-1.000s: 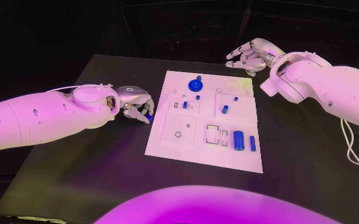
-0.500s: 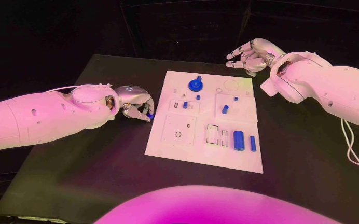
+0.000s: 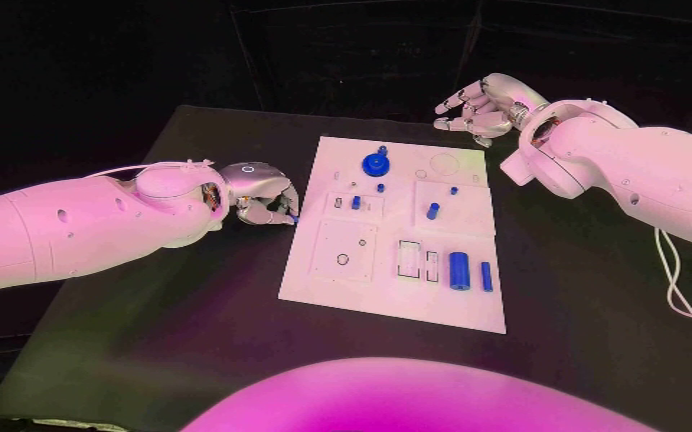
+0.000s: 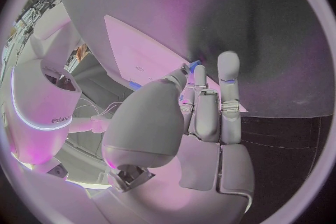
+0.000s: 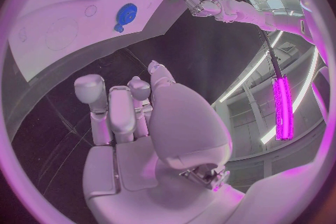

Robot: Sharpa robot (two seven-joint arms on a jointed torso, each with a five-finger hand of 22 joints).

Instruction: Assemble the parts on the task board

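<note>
The white rectangular task board (image 3: 346, 282) lies in the middle of the black worktop (image 3: 173, 352). On it, near the far edge, sits a round blue knob-like part (image 3: 375, 164). Nearer the robot, on the side of the right arm, a thick blue cylinder (image 3: 460, 270) lies beside a thinner blue pin (image 3: 488, 276). A short blue peg (image 3: 433, 211) rests near the middle of the board.

The left robot hand (image 3: 264, 202) is just beside the board's edge on the left arm's side. Its fingers are curled together, and they pinch a small blue piece (image 3: 293, 219) at the tips, close above the worktop.

The right robot hand (image 3: 483, 107) hangs beyond the far corner of the board, well apart from the parts. Its fingers are spread and it holds nothing.
</note>
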